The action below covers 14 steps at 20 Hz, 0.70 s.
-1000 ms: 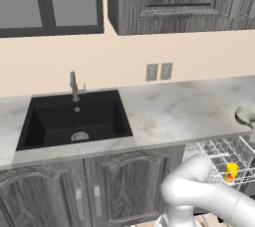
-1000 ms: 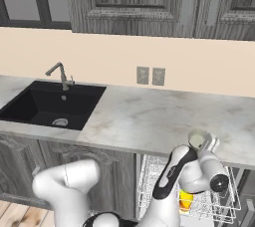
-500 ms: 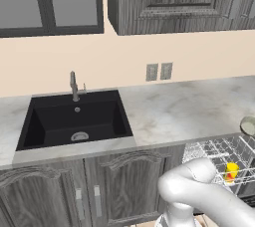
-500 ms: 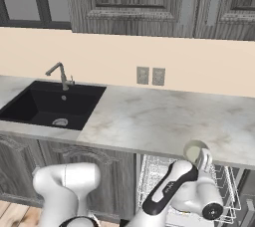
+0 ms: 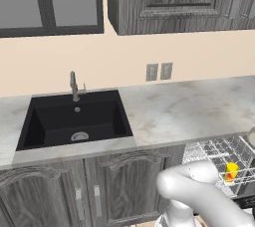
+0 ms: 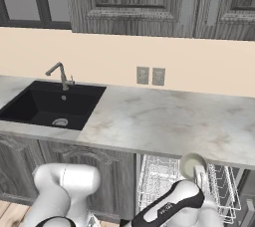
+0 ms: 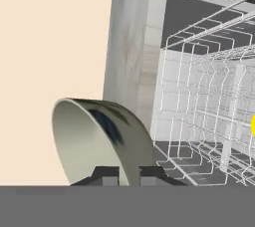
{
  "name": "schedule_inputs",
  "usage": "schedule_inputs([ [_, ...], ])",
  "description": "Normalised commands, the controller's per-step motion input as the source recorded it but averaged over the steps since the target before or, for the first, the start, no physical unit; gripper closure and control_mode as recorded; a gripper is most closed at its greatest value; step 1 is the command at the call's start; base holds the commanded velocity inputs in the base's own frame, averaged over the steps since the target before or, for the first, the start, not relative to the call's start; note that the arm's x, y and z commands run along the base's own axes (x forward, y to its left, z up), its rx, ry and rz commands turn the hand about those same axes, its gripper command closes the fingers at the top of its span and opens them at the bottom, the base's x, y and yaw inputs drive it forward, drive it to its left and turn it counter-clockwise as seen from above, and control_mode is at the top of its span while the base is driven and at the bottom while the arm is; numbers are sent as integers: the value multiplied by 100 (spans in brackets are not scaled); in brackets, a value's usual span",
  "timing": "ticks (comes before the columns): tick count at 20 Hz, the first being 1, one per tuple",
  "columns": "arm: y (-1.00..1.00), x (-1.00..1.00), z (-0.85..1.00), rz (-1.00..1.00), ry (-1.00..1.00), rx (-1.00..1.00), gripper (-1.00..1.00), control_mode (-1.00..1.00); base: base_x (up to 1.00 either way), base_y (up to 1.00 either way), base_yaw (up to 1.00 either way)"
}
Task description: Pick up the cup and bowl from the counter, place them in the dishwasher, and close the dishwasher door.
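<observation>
Since the earlier frames, your arm has carried the bowl [image 7: 99,141] down off the surface [image 6: 164,121]; in the right base view it has dropped from beside the stone's front edge to hang in front of the open dishwasher [image 6: 179,188].

Your gripper [image 7: 128,175] is clamped on the bowl: in the hand view the two dark fingertips [image 7: 105,175] pinch its rim at the bottom, with the bowl standing on edge and its pale inside turned toward the beige wall side.

The right base view shows the bowl [image 6: 191,165] as a pale disc just above the arm's wrist, over the white wire rack [image 6: 159,181]. The left base view catches just a sliver of it [image 5: 251,136] at the right edge.

The cup [image 5: 231,171] sits in the rack in the left base view; the hand view shows it as a yellow speck [image 7: 253,125] at the right edge.

Further left, the black sink [image 5: 74,121] and faucet [image 5: 74,86] are set in the surface.
</observation>
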Motion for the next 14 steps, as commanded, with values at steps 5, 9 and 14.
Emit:
schedule_inputs([
  [5, 0, -42, -37, 7, 0, -17, 100, -100, 0, 0, 0],
  [9, 0, -1, -55, 3, 2, -9, 100, -100, 0, 0, 0],
  [14, -11, 0, -32, 6, 1, -1, 100, -100, 0, 0, 0],
])
